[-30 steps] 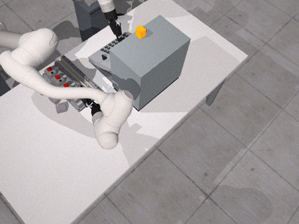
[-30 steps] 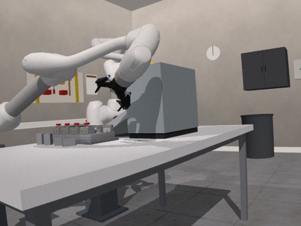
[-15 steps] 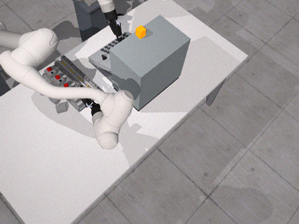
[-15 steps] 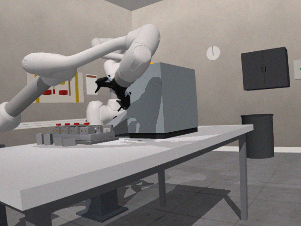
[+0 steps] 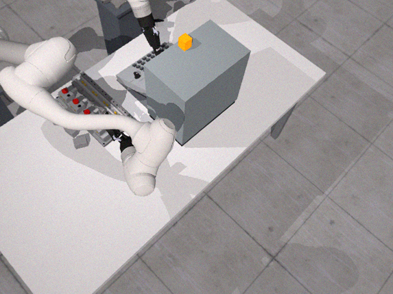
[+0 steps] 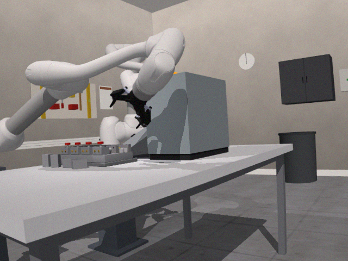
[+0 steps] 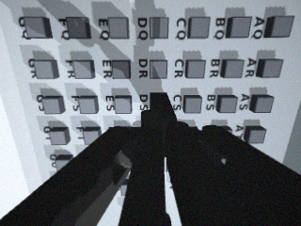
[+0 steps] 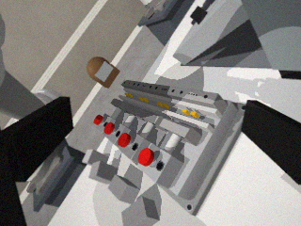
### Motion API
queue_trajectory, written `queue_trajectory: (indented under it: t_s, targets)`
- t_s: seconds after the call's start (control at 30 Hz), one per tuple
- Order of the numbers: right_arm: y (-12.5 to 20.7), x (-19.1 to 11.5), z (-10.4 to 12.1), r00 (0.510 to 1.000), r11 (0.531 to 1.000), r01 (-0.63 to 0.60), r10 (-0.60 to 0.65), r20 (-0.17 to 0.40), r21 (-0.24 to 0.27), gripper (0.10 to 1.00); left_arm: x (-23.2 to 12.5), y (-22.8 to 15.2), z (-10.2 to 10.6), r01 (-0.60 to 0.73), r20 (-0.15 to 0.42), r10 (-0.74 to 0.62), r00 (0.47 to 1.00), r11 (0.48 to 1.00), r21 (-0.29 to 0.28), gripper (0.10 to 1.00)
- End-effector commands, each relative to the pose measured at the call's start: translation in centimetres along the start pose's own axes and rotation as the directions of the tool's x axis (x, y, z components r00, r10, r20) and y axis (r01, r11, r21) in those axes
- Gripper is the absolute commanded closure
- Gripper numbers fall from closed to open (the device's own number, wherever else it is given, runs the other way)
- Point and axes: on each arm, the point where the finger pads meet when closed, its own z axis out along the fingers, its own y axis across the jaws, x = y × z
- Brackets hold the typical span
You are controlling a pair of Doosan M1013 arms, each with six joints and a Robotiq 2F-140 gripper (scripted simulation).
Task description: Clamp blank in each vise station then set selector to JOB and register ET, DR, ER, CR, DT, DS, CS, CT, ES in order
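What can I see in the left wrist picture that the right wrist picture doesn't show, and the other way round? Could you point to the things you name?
Only the left wrist view: rows of labelled keys, such as DR (image 7: pixel 158 69) and CR (image 7: pixel 195 69), with the closed left gripper (image 7: pixel 158 105) over them.

Only the right wrist view: the vise stations with red knobs (image 8: pixel 146 156), loose gray blanks (image 8: pixel 124 187) and the open right gripper (image 8: pixel 158 114).

Both: black gripper fingers reaching into the picture.

On the far wall I can see a round white clock beside a dark two-door wall cabinet. Below the cabinet stands a dark gray trash bin, and a tool board hangs on the other wall.
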Motion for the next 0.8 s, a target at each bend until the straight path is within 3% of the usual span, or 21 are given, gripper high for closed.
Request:
queue_trajectory:
  t_s: [0.0, 0.77]
  targets:
    - [-0.13, 0.13, -0.07, 1.000, 1.000, 0.002, -0.002, 0.001, -0.002, 0.098, -0.01, 0.06, 0.07, 0.000, 0.000, 0.000, 1.000, 1.000, -0.001, 0.999]
    - [-0.13, 0.13, -0.07, 1.000, 1.000, 0.002, -0.002, 0.001, -0.002, 0.098, -0.01, 0.06, 0.28, 0.000, 0.000, 0.000, 1.000, 1.000, -0.001, 0.999]
